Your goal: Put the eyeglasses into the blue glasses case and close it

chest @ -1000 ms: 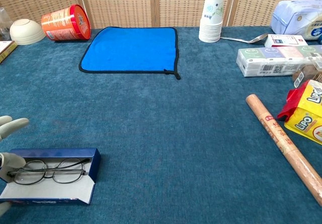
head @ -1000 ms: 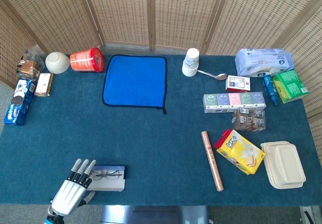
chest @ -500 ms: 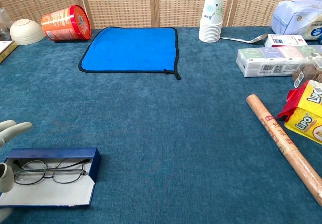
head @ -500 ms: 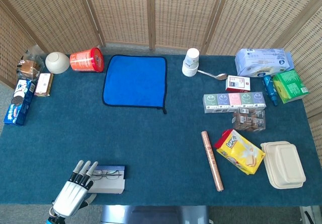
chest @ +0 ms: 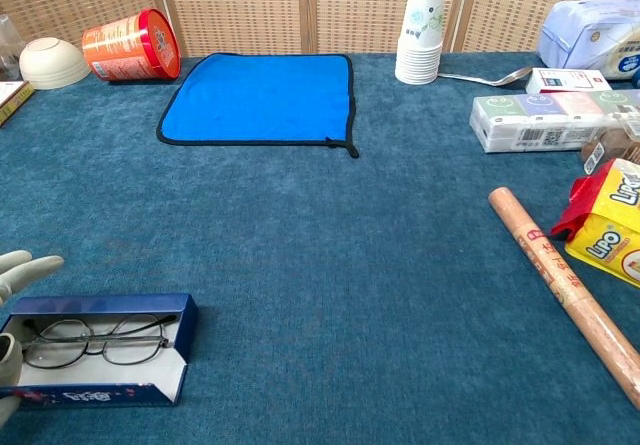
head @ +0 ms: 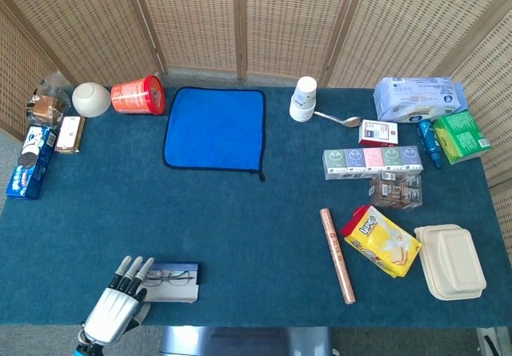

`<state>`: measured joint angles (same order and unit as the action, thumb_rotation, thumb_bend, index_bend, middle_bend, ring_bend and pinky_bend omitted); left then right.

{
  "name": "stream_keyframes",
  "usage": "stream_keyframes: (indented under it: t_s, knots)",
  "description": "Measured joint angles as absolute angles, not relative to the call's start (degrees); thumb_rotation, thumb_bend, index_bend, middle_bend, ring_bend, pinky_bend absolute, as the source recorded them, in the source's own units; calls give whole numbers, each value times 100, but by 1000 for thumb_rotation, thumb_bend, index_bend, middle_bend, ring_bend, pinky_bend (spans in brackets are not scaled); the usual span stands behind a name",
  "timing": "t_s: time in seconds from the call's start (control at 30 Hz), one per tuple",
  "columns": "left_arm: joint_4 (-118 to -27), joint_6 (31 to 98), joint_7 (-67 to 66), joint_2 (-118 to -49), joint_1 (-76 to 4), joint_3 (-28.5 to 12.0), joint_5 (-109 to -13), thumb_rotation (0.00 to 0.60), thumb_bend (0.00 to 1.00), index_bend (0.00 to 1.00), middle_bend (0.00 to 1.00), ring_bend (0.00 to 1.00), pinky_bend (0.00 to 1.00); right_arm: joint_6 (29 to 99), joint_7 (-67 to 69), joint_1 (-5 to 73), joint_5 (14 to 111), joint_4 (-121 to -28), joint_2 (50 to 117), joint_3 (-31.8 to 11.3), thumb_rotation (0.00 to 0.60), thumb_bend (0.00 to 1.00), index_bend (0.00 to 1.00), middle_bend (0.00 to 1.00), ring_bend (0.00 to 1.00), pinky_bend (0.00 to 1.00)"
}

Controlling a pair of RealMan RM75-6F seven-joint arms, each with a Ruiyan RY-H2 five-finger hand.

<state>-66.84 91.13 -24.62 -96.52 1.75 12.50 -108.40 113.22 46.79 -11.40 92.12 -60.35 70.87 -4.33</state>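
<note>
The blue glasses case (head: 178, 294) (chest: 186, 314) lies open near the table's front left edge. The thin-framed eyeglasses (head: 170, 276) (chest: 96, 337) rest inside it on the white lining. Its near flap (chest: 95, 396) stands tilted up, blue outside facing me. My left hand (head: 117, 305) (chest: 14, 270) is at the case's left end with fingers stretched out; its thumb touches that end of the case. The hand grips nothing that I can see. My right hand shows in neither view.
A blue cloth (head: 215, 128) lies at the back centre, with a red can (head: 138, 96) and a white bowl (head: 91, 99) to its left. A brown roll (head: 338, 254), a yellow snack bag (head: 382, 240), boxes and a stack of cups (head: 303, 99) fill the right side.
The case's near flap, lying flat half a second ago, is now tilted up again. My left hand has stayed at the case's left end, shifting only slightly.
</note>
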Motion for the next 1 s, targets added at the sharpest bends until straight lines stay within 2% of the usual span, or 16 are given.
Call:
stream_keyframes:
  t_s: [0.13, 0.27, 1.0]
  knots:
    - [-6728, 9069, -2301, -9672, 200, 1246, -10750, 482, 459, 558, 60, 0, 0, 11302, 4650, -1152, 9200, -6058, 7071, -430, 600, 350, 0, 41, 0, 111]
    - [-6789, 9027, -2199, -9670, 223, 1225, -10653, 481, 459, 515, 51, 0, 0, 11297, 4650, -1163, 9188, -6054, 7070, -433, 600, 351, 0, 42, 0, 110]
    - [-6769, 9282, -2037, -9679, 254, 1163, -10745, 487, 459, 563, 79, 0, 0, 11302, 4673, -1189, 9166, -5995, 7099, -459, 600, 351, 0, 41, 0, 112]
